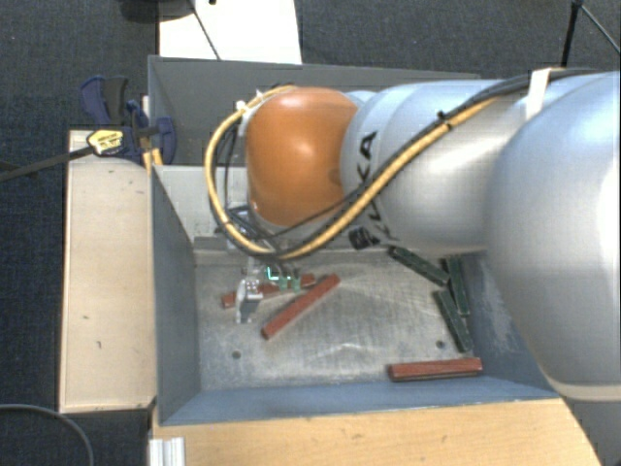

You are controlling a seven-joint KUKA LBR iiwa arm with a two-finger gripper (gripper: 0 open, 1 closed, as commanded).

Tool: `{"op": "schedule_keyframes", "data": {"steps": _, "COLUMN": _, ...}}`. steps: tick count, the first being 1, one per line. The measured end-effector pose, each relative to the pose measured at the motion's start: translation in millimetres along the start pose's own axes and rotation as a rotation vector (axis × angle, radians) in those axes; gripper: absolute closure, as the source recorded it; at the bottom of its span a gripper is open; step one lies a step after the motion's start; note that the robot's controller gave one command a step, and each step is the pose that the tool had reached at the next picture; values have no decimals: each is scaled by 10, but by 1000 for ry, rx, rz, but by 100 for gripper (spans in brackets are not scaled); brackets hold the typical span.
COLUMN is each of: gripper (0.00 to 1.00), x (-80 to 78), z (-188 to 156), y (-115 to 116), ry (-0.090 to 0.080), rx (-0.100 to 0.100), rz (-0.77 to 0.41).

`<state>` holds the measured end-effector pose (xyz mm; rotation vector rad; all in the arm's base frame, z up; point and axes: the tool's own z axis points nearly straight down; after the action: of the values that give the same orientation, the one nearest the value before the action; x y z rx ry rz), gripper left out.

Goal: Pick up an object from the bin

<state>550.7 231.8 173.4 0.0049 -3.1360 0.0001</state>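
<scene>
My gripper (250,302) reaches down at the left of the bin floor, its metal fingertips showing below the orange cover. A reddish-brown stick (301,307) lies slanted just right of the fingertips. A short reddish-brown piece (230,300) pokes out to their left, touching or passing behind them. I cannot tell whether anything sits between the fingers.
Another reddish-brown stick (435,368) lies flat near the front wall at the right. Dark green strips (452,304) lie at the right, partly under the arm. The arm and its orange cover hide the back half of the bin.
</scene>
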Motion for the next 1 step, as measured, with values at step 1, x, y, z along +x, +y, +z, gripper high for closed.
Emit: {"op": "schedule_keyframes", "data": {"steps": 1, "gripper": 0, "x": -22, "z": -44, "y": -10, "ry": -8, "rx": -2, "rz": 5}}
